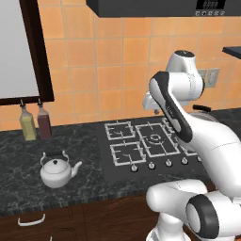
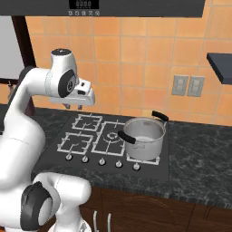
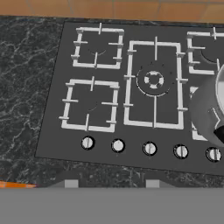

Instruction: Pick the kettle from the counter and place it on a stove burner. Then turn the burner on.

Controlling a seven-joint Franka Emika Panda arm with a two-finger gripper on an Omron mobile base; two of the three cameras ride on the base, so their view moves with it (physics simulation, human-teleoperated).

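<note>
The small silvery kettle (image 1: pixel 56 172) with its black arched handle stands upright on the dark stone counter (image 1: pixel 19 160), left of the black cooktop. The back-left stove burner (image 1: pixel 118 129) (image 2: pixel 88 121) (image 3: pixel 97 47) is a bare square wire grate. My gripper (image 1: pixel 155 111) (image 2: pixel 74 107) (image 3: pixel 111 183) hangs high over the cooktop, well to the right of the kettle, and points down at the grates. It is open, with nothing between its fingertips.
A large steel pot (image 2: pixel 144 136) (image 3: pixel 210 109) with black handles sits on the right grates. A row of knobs (image 3: pixel 149 148) runs along the cooktop's front. Two bottles (image 1: pixel 35 122) stand at the back wall behind the kettle. A range hood (image 2: pixel 113 7) hangs overhead.
</note>
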